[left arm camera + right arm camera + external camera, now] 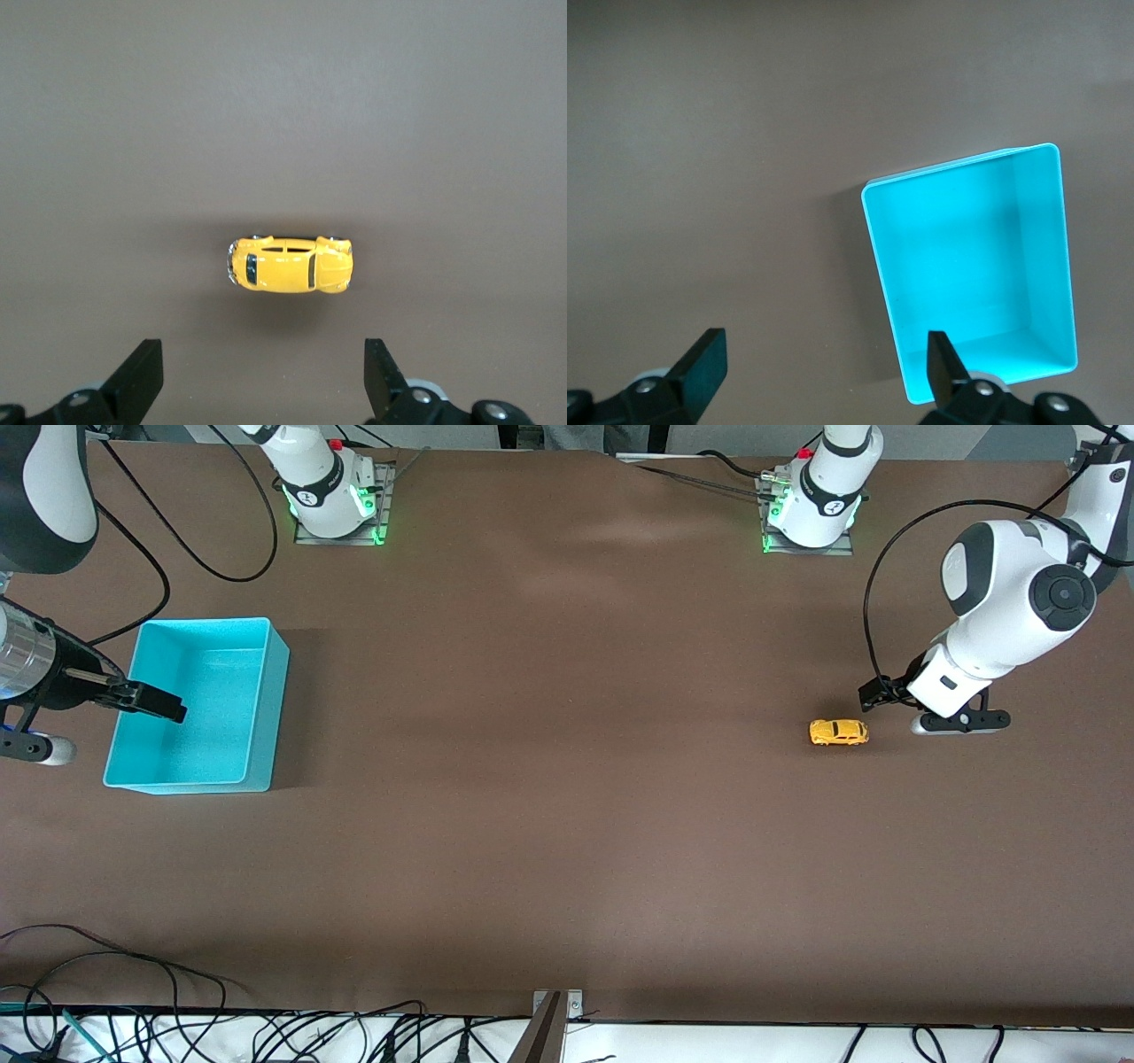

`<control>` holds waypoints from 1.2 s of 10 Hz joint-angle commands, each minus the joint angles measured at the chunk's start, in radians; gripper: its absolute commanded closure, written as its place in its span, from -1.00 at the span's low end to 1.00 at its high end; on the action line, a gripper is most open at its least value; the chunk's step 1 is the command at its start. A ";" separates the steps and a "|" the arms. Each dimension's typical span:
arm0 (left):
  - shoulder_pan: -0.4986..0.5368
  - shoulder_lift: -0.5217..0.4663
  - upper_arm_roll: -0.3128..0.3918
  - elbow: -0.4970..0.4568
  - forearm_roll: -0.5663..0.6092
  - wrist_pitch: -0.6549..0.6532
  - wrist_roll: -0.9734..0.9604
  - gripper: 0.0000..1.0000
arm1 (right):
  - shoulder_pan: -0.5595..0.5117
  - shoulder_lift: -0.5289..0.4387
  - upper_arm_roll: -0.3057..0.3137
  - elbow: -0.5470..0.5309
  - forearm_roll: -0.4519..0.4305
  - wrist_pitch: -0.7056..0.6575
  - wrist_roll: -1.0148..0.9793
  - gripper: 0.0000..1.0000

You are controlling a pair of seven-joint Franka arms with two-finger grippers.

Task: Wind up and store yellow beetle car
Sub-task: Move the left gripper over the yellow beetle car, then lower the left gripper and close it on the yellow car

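The yellow beetle car (838, 732) stands on its wheels on the brown table toward the left arm's end. My left gripper (877, 693) is well above the table just beside the car, open and empty. In the left wrist view the car (290, 264) lies crosswise a little ahead of the spread fingers of the left gripper (263, 354), not between them. My right gripper (151, 700) hangs open and empty over the edge of the turquoise bin (221, 717). In the right wrist view (824, 350), one finger is over the bin's corner (974, 257).
The bin is empty and stands toward the right arm's end of the table. Both arm bases (332, 496) (811, 509) stand at the table's edge farthest from the front camera. Cables (133, 983) lie along the edge nearest to it.
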 commanded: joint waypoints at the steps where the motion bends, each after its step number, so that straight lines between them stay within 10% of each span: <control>1: 0.003 0.009 0.001 -0.040 0.021 0.032 0.199 -1.00 | 0.006 0.008 0.000 0.020 -0.017 -0.017 0.015 -1.00; 12: 0.007 0.216 0.003 -0.074 0.085 0.360 1.425 -1.00 | 0.003 0.008 -0.003 0.021 -0.015 -0.014 0.018 -1.00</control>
